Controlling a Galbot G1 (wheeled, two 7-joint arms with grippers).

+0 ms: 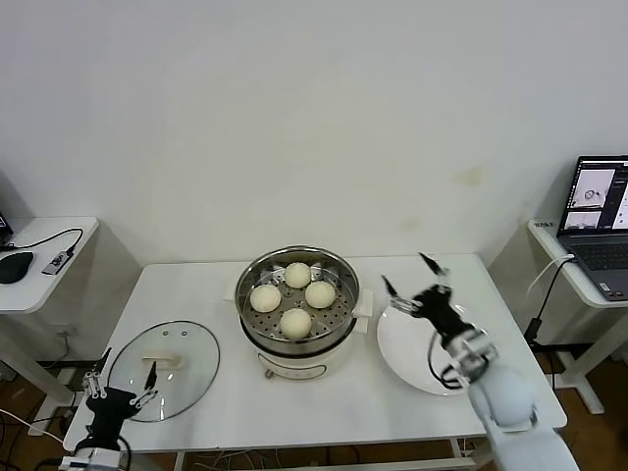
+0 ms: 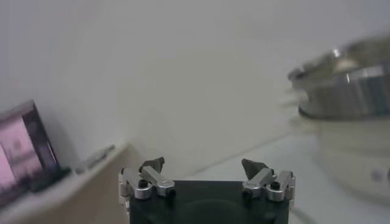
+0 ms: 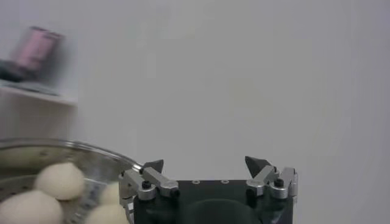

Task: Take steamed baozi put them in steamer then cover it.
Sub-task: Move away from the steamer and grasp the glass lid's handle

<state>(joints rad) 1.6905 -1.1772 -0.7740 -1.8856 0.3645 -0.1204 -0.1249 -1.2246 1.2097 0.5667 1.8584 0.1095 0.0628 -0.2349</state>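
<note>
Several cream-white steamed baozi (image 1: pixel 295 322) lie on the perforated tray inside the steel steamer (image 1: pixel 337 324) at the table's middle. The cover (image 1: pixel 186 378), a glass lid with a cream handle, lies flat on the table to the steamer's left. My left gripper (image 1: pixel 123 381) stands open over the cover's front-left rim with nothing in it. My right gripper (image 1: pixel 409 277) hangs open and empty just right of the steamer, above a white plate (image 1: pixel 407 343). The right wrist view shows the open gripper (image 3: pixel 204 163) beside the baozi (image 3: pixel 59 179). The left wrist view shows its gripper (image 2: pixel 204 165) open, with the steamer (image 2: pixel 347 79) beyond.
A side table (image 1: pixel 39 285) with a mouse and cable stands at the left. At the right, a laptop (image 1: pixel 601 226) sits on another small table, with a cable hanging near the main table's right edge. A white wall lies close behind.
</note>
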